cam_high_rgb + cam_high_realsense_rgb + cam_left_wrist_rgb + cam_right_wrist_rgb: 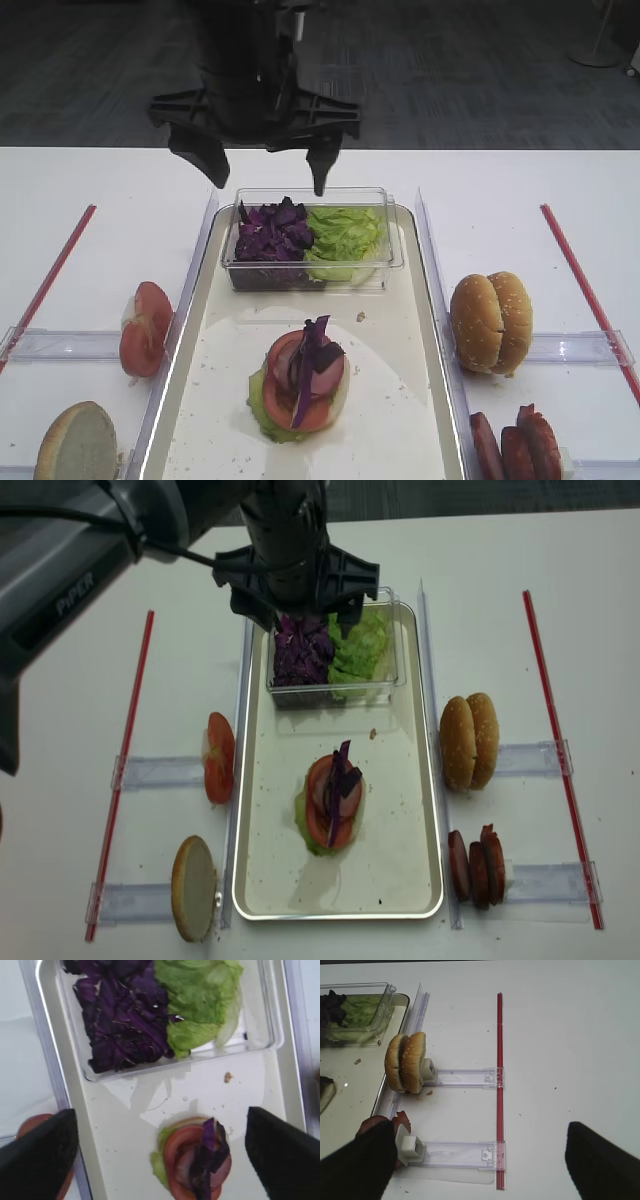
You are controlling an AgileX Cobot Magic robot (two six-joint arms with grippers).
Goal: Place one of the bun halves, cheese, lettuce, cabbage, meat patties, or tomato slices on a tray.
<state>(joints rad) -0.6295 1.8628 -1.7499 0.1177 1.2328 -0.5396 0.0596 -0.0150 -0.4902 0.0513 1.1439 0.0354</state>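
- The white desk (90, 180) carries a long silvery metal tray (430, 400) at its middle.
- At the tray's far end sits a clear plastic tub (392, 240), dark purple shredded cabbage (270, 232) on its left and pale green crinkly lettuce (345, 232) on its right.
- The left arm's black fingers (265, 165) hang spread and released above the tub, grasping nothing; the cabbage lies below and between them.
- Golden-brown sesame bun halves (490, 322) stand on edge right of the tray.
- The right arm's fingers (475, 1160) stand apart, released, well away from the reddish-brown meat patties (515, 445).
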